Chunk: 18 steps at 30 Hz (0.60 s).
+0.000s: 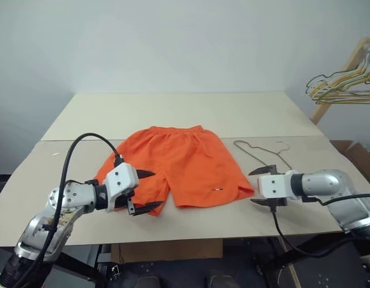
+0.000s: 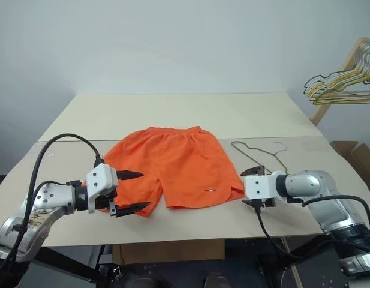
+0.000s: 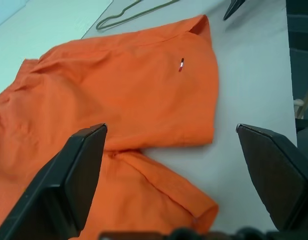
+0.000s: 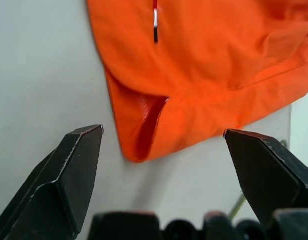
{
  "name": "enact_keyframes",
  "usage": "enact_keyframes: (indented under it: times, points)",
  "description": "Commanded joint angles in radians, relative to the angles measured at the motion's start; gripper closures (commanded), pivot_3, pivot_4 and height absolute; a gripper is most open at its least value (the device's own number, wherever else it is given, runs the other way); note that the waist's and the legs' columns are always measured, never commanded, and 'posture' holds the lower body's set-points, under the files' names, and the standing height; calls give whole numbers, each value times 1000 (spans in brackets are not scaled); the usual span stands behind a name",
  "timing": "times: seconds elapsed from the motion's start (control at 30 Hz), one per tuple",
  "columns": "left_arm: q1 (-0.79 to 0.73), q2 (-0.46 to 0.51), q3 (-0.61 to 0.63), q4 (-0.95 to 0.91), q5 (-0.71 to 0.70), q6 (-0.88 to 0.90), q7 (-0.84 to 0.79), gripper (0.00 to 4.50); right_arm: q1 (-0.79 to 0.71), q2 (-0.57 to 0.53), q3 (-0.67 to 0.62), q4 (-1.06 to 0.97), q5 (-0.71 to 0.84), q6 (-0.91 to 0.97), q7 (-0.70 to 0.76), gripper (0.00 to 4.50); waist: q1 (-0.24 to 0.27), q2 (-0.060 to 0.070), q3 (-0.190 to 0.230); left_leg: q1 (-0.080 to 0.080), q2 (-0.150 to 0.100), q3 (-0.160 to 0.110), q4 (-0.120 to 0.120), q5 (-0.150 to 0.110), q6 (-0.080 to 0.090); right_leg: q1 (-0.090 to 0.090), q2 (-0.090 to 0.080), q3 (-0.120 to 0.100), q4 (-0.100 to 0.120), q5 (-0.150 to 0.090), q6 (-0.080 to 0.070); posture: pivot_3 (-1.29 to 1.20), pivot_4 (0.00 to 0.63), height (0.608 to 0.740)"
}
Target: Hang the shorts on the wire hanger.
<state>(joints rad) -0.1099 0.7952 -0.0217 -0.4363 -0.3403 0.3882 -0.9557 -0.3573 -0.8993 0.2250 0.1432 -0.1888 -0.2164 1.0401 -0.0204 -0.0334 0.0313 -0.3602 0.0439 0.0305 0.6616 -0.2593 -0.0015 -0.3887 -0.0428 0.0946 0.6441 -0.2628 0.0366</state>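
Note:
The orange shorts lie flat on the table's middle, waistband at the far side, a small white mark near the right leg's hem. The thin grey wire hanger lies flat just right of them. My left gripper is open over the left leg's hem, fingers pointing right. My right gripper is open beside the right leg's outer corner, fingers pointing left. In the right wrist view that hem corner sits between the open fingers. The left wrist view looks across both legs and catches the hanger.
The beige table runs far back behind the shorts. A wooden rack with bunched yellow and green hangers stands at the back right, off the table. A cardboard box sits on the floor at the right.

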Motion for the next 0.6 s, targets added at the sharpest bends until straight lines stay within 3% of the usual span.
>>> enact_keyframes:
  times: [0.03, 0.13, 0.23, 0.5, 0.6]
  points:
    - [-16, 4, 4, -5, 10, -21, -1, 0, -64, 29, 16, 75, -42, -15, -31, 33, -4, 0, 0, 0, 0, 0, 0, 0, 0, 0, 0, 0, 0, 0, 0, 15, 0, 740]
    - [-5, 5, 6, -11, 14, -27, 0, 0, -89, 55, 27, 124, -37, -11, -26, 588, -7, 0, 0, 0, 0, 0, 0, 0, 0, 0, 0, 0, 0, 0, 0, 18, 0, 740]
    - [1, 5, 8, -13, 18, -28, 5, 0, -103, 69, 43, 161, -58, -16, -30, 1537, -7, 0, 0, 0, 0, 0, 0, 0, 0, 0, 0, 0, 0, 0, 0, 18, 0, 740]
    - [19, 1, 12, -21, 35, -33, 16, 0, -102, 84, 62, 177, -78, 37, -20, 4468, -1, 0, 0, 0, 0, 0, 0, 0, 0, 0, 0, 1, 0, 0, 0, 38, 0, 740]
    - [27, 0, 13, -27, 37, -34, 21, 0, -73, 74, 56, 112, -56, 86, 14, 4468, 2, 0, 0, 0, 0, 0, 0, 0, 0, 0, 0, 1, 0, 0, 0, 42, 0, 740]
